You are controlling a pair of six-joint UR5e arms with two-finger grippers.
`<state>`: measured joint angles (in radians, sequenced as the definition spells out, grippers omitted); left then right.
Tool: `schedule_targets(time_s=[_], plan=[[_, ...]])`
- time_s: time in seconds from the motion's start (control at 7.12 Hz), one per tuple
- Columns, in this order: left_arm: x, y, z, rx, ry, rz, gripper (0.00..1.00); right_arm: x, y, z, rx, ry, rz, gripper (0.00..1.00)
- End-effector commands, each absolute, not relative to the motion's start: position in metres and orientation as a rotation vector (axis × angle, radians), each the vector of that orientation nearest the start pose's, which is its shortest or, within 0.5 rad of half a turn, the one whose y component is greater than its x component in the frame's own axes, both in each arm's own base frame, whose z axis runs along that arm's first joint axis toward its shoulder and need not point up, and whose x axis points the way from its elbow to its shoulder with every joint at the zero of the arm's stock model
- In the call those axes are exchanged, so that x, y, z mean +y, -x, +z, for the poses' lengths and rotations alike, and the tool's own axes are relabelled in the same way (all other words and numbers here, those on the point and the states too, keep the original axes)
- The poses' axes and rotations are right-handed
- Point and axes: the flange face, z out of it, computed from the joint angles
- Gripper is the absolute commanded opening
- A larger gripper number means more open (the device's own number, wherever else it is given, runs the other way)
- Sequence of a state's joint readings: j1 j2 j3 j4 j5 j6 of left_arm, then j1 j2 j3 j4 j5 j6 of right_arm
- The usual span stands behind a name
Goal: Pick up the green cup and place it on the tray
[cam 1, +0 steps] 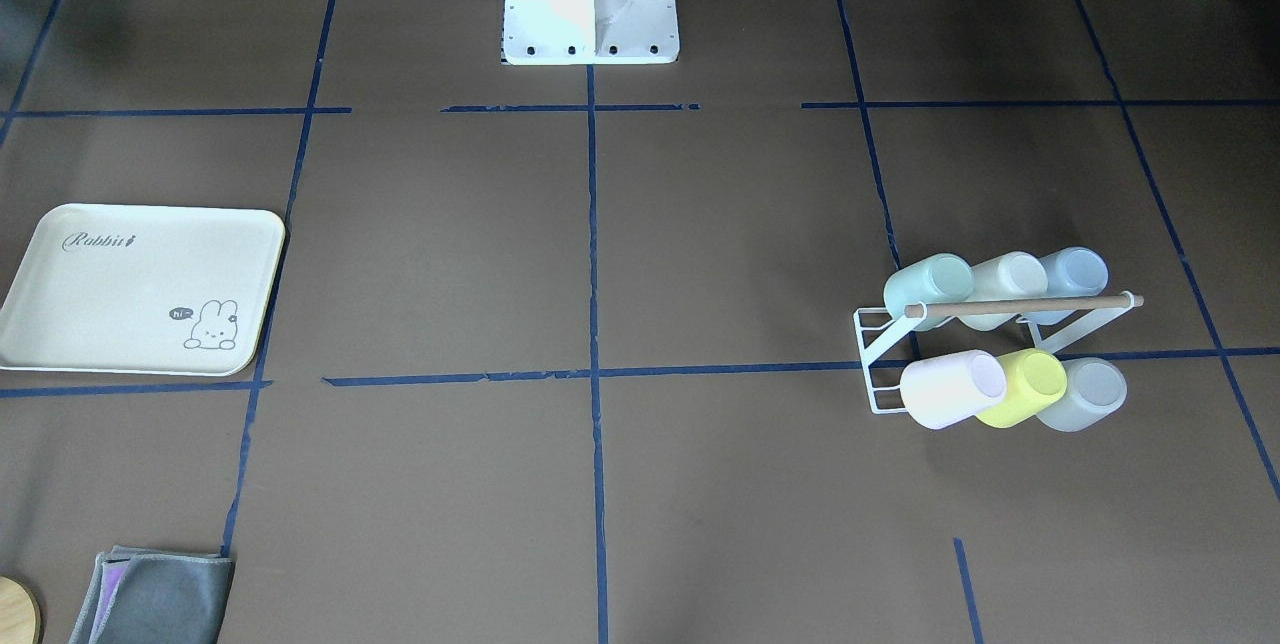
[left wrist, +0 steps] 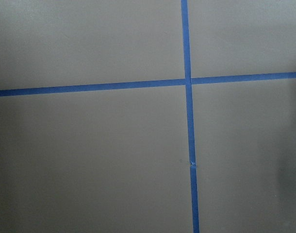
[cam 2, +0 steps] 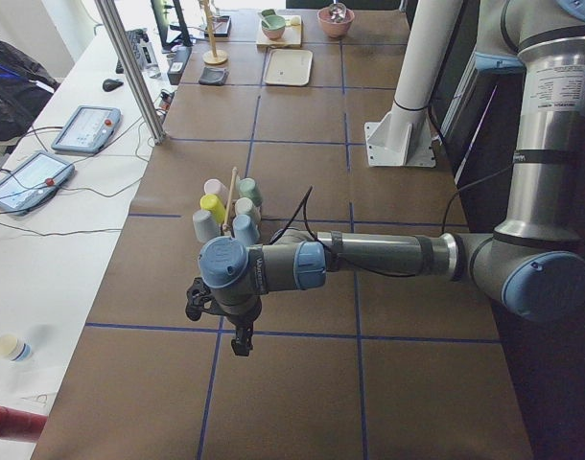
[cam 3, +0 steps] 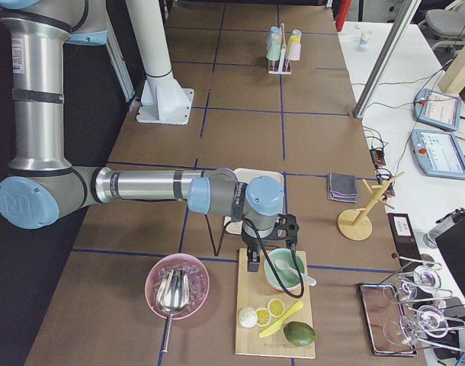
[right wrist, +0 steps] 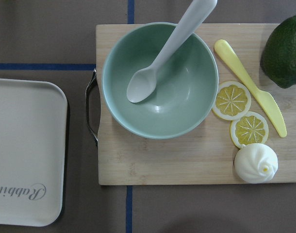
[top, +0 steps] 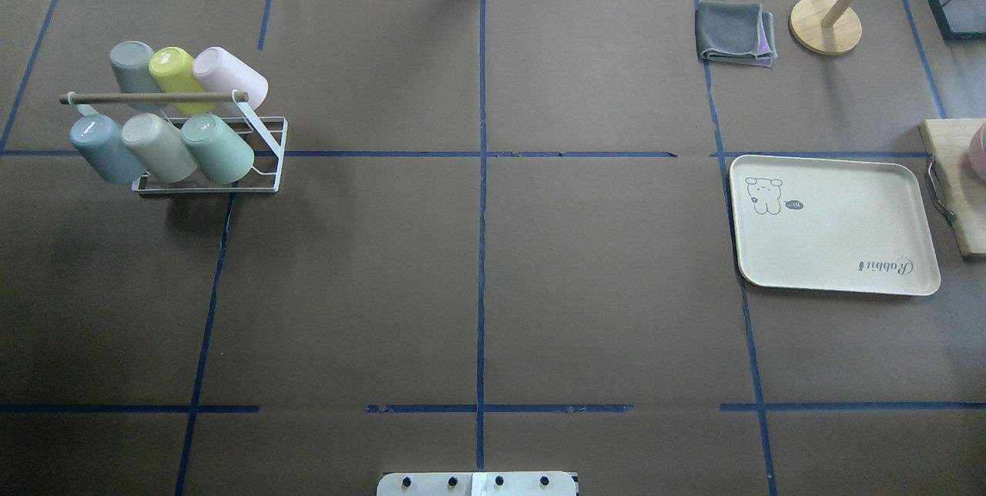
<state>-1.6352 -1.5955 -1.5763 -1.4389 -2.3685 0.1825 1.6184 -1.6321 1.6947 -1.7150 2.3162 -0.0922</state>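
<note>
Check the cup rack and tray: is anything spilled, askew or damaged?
Nothing stands out. The pastel mint-green plastic cup rests tilted on the white wire rack like its neighbours, and the cream-white rectangular tray lies flat.

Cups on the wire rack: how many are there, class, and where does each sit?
6, all on the wire rack. Row nearer the robot: green cup, cream cup, blue cup. Far row: pink cup, yellow cup, grey cup. None seems hidden.

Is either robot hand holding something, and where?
Nothing seems held: the green cup sits on the rack, and the left gripper and right gripper look bare.
</note>
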Motion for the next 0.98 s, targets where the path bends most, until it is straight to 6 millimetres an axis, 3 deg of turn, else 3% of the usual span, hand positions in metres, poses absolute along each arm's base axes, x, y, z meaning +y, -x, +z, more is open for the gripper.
schedule_targets(time_s=[0.0,0.84], plan=[[-0.4896,0.0937,0.6552,0.803,-0.003,0.071,1.0,-0.4548,-0.0876,0.6402,-0.747,0.02,-0.014,1.0],[-0.4898,0.0945,0.6542,0.802,-0.008,0.072,1.0,-0.4546,-0.0873,0.6422,-0.75,0.027,-0.004,1.0]])
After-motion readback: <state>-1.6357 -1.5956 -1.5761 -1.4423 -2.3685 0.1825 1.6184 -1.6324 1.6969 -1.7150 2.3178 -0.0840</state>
